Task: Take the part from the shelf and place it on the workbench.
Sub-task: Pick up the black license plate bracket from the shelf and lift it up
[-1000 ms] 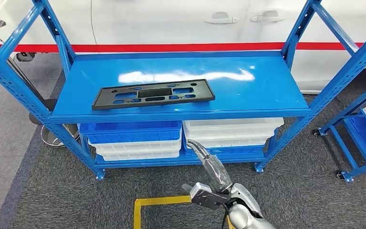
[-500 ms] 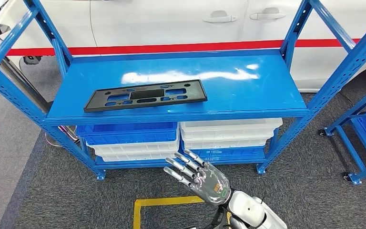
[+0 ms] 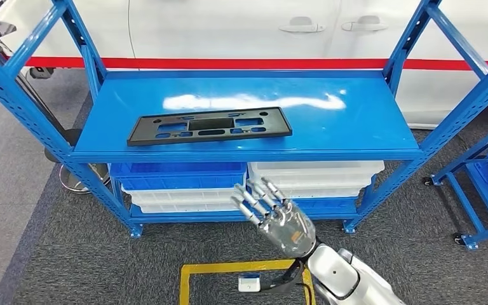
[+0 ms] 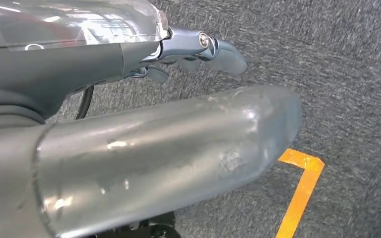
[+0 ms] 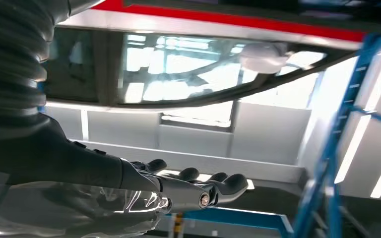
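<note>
A flat black plastic part (image 3: pixel 208 125) with several cut-outs lies on the top board of the blue shelf (image 3: pixel 330 127), left of its middle and near the front edge. My right hand (image 3: pixel 273 219) is raised in front of the shelf's lower level, below the part and a little to its right. Its back faces me, its fingers are spread and it holds nothing. The right wrist view shows its fingers (image 5: pixel 198 191) stretched out with nothing in them. My left hand (image 4: pixel 188 49) hangs over the dark carpet, its thumb (image 4: pixel 178 148) and fingers loose and holding nothing.
Blue bins (image 3: pixel 178 170) and white bins (image 3: pixel 314 175) fill the shelf's lower level. A white car (image 3: pixel 241 25) stands right behind the shelf. Another blue rack (image 3: pixel 483 171) stands to the right. Yellow floor tape (image 3: pixel 229 270) lies by my feet.
My right hand has turned from edge-on to showing its back with the fingers spread, and has risen a little toward the shelf. The camera has shifted slightly; the part has stayed put.
</note>
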### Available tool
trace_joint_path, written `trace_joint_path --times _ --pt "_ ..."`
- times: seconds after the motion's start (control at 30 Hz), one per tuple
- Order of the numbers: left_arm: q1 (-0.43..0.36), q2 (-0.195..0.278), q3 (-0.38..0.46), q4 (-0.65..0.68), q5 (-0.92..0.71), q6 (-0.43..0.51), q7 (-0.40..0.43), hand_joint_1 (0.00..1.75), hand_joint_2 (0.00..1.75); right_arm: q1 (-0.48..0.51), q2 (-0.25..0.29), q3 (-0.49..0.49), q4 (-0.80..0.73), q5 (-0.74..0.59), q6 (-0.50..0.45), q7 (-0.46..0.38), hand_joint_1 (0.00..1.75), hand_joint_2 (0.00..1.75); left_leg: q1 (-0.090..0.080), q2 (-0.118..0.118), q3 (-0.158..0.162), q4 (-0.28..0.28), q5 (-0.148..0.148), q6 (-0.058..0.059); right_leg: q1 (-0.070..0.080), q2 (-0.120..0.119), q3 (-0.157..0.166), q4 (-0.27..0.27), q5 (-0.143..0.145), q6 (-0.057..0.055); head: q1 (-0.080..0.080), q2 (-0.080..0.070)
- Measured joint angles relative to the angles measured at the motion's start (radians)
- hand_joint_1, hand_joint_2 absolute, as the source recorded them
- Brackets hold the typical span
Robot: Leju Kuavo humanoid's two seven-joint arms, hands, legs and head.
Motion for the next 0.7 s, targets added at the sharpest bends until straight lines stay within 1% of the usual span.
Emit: trace_joint_path --times 0.03,0.07,0.2,0.27,0.3,0.33,0.4,0.43,0.47,0.5,0.53,0.57,0.6,0.63,0.67,0.7 --pt "0.0 0.001 0.001 0.0 0.0 -0.002 -0.001 0.0 0.0 0.002 0.002 0.01 0.004 -0.002 0.0 -0.003 0.0 1.75 -0.001 -0.002 0.0 0.0 0.0 0.001 0.0 0.0 -0.019 0.038 -0.01 0.001 0.0 0.0" --pt "0.0 0.001 0.001 0.0 0.0 -0.004 -0.001 0.0 0.0 0.004 0.004 0.015 0.006 -0.004 0.0 -0.007 0.0 1.75 -0.001 -0.003 0.0 0.0 0.0 0.001 0.0 0.0 -0.029 0.058 -0.013 0.001 0.0 0.0" --pt "0.001 0.001 0.001 0.0 0.0 -0.004 -0.001 0.0 0.0 0.005 0.004 0.016 0.007 -0.005 0.0 -0.008 0.0 1.75 -0.001 -0.004 0.0 0.0 -0.001 0.001 0.0 0.0 -0.032 0.062 -0.011 0.001 0.0 0.0" --pt "0.001 0.001 0.002 0.0 0.0 -0.006 -0.001 0.0 0.0 0.005 0.005 0.019 0.01 -0.012 0.0 -0.018 0.0 1.75 -0.002 -0.006 0.001 0.001 -0.002 0.0 0.0 0.0 -0.023 0.036 0.015 0.0 0.0 0.0" --pt "0.002 0.001 0.004 0.0 0.0 -0.008 -0.002 0.0 0.0 0.006 0.005 0.021 0.014 -0.025 0.0 -0.04 0.0 1.75 -0.003 -0.008 0.004 0.001 -0.004 -0.002 0.001 -0.001 0.007 -0.033 0.053 -0.006 0.0 0.0" --pt "0.002 0.001 0.006 0.0 0.0 -0.011 -0.004 0.0 0.0 0.008 0.005 0.018 0.019 -0.047 -0.001 -0.082 0.0 1.75 -0.005 -0.01 0.006 0.001 -0.008 -0.011 0.003 -0.002 0.04 -0.11 0.089 -0.015 0.0 0.0" --pt "0.003 0.004 0.011 0.0 0.002 -0.013 -0.008 0.0 0.0 0.015 -0.001 0.007 0.028 -0.089 -0.001 -0.166 0.0 1.75 -0.006 -0.01 0.005 0.016 -0.024 -0.035 0.006 -0.008 0.102 -0.243 0.134 -0.034 0.0 0.0" --pt "0.002 0.005 0.014 0.0 0.004 -0.013 -0.009 0.0 0.0 0.018 -0.006 0.0 0.032 -0.102 -0.002 -0.195 0.0 1.75 -0.006 -0.009 -0.008 0.045 -0.042 -0.046 0.005 -0.011 0.108 -0.254 0.131 -0.04 0.0 0.0" --pt "0.002 0.006 0.015 0.0 0.005 -0.013 -0.009 0.0 0.0 0.019 -0.013 -0.003 0.034 -0.107 -0.002 -0.206 0.0 1.75 -0.004 -0.008 -0.031 0.095 -0.068 -0.052 0.004 -0.014 0.112 -0.257 0.13 -0.044 0.0 0.0" --pt "0.003 0.007 0.017 0.0 0.007 -0.013 -0.009 0.0 0.0 0.021 -0.019 -0.006 0.037 -0.112 -0.002 -0.216 0.0 1.75 -0.003 -0.008 -0.066 0.16 -0.098 -0.058 0.004 -0.017 0.114 -0.257 0.128 -0.047 0.0 0.0" --pt "0.004 0.007 0.018 0.0 0.008 -0.013 -0.009 0.0 0.0 0.024 -0.024 -0.008 0.04 -0.115 -0.002 -0.224 0.0 1.75 -0.002 -0.007 -0.102 0.224 -0.121 -0.062 0.005 -0.019 0.116 -0.257 0.125 -0.049 0.0 0.0" --pt "0.005 0.007 0.021 0.0 0.01 -0.012 -0.009 0.0 0.0 0.027 -0.028 -0.009 0.043 -0.118 -0.002 -0.231 0.0 1.75 -0.001 -0.007 -0.128 0.267 -0.129 -0.065 0.004 -0.02 0.119 -0.257 0.122 -0.05 0.0 0.0" --pt "0.006 0.008 0.024 0.0 0.011 -0.01 -0.009 0.0 0.0 0.03 -0.031 -0.011 0.045 -0.119 -0.002 -0.237 0.0 1.75 0.001 -0.006 -0.138 0.275 -0.116 -0.068 0.004 -0.02 0.123 -0.256 0.118 -0.048 0.0 0.0" --pt "0.007 0.008 0.027 0.0 0.012 -0.008 -0.009 0.0 0.0 0.033 -0.032 -0.013 0.048 -0.12 -0.002 -0.242 0.0 1.75 0.002 -0.006 -0.128 0.244 -0.085 -0.069 0.002 -0.02 0.129 -0.256 0.114 -0.046 0.0 0.0" --pt "0.007 0.009 0.029 0.0 0.013 -0.006 -0.009 0.0 0.0 0.035 -0.033 -0.015 0.049 -0.122 -0.002 -0.248 0.0 1.75 0.003 -0.005 -0.103 0.183 -0.044 -0.07 0.0 -0.02 0.136 -0.255 0.108 -0.042 0.0 0.0" --pt "0.007 0.009 0.031 0.0 0.013 -0.004 -0.009 0.0 0.0 0.036 -0.033 -0.019 0.051 -0.124 -0.002 -0.252 0.0 1.75 0.004 -0.006 -0.075 0.119 -0.011 -0.069 0.0 -0.019 0.142 -0.253 0.102 -0.037 0.0 0.0"
